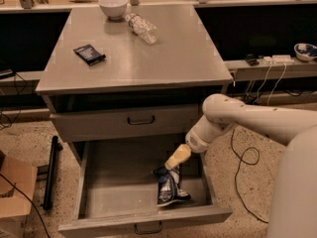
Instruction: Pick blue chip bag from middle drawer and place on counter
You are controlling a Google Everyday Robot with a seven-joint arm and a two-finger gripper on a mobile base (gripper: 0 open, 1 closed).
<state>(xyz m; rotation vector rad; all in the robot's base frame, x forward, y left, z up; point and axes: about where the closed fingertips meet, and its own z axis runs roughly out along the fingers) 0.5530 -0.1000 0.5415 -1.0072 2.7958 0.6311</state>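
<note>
**Desk:** Entry one. Where is the blue chip bag (171,188)?

**Operator:** In the middle drawer (111,185), which stands pulled out. The bag lies on the drawer floor, right of centre and nearer the front wall. It is crumpled, with its long axis running front to back. I see dark-blue foil with white markings facing up.

**Desk:** And the gripper?

**Operator:** I have the gripper (170,164) down inside the open drawer, at the bag's rear end. As far as I can see, its tan tip is still above the foil there. I cannot tell from this view whether it is open or closed. My white arm (237,120) reaches in from the right, angled down over the drawer's right wall.

**Desk:** Rest of the cabinet?

**Operator:** The upper drawer (99,125) is shut, its dark handle (141,120) centred on the front. On the counter (163,63), a flat black packet (89,54) sits toward the left edge. A clear plastic bottle (141,28) lies on its side toward the back. A white bowl (113,6) stands near the bottle, at the back edge. The packet is well apart from both.

**Desk:** Floor?

**Operator:** There is a cardboard box (15,192) at far left. A black bar (50,172) lies beside the cabinet's left side. A dark cable (245,160) loops on the speckled floor to the right, below my arm.
</note>
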